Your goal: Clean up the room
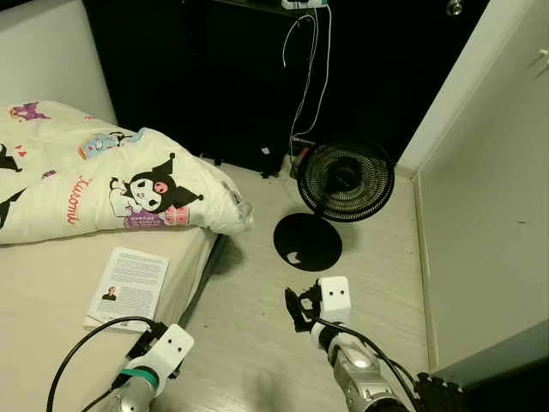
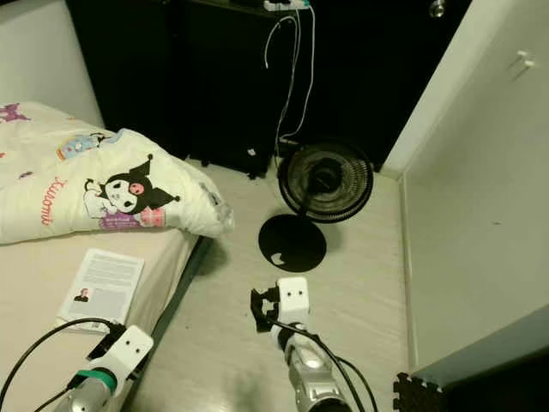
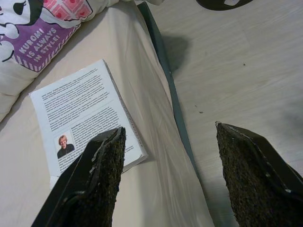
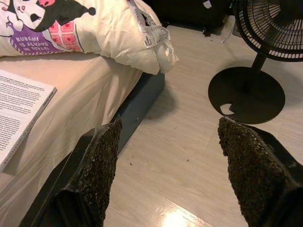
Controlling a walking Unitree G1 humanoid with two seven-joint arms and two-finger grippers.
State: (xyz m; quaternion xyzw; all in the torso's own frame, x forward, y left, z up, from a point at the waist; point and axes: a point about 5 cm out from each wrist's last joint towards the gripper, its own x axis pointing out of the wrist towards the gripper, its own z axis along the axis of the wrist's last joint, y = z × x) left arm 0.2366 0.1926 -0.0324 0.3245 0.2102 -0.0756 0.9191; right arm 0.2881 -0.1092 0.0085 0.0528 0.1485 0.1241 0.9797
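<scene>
Approach step: left tool [image 3: 165, 175] wide open, empty, above book [image 3: 85, 113] near bed [image 1: 51, 300] edge. Right tool [image 4: 165, 165] open, empty. Next: lower, grip book.

Right tool [image 4: 165, 161]: fingers [image 4: 97, 170] spread wide, nothing between them, above pale wood floor [image 4: 184, 156]. Bed [image 4: 71, 90] carries a printed quilt [image 4: 94, 28] and a closed book [image 4: 19, 113]. Black standing fan [image 4: 265, 28] on its round base [image 4: 246, 94].
</scene>
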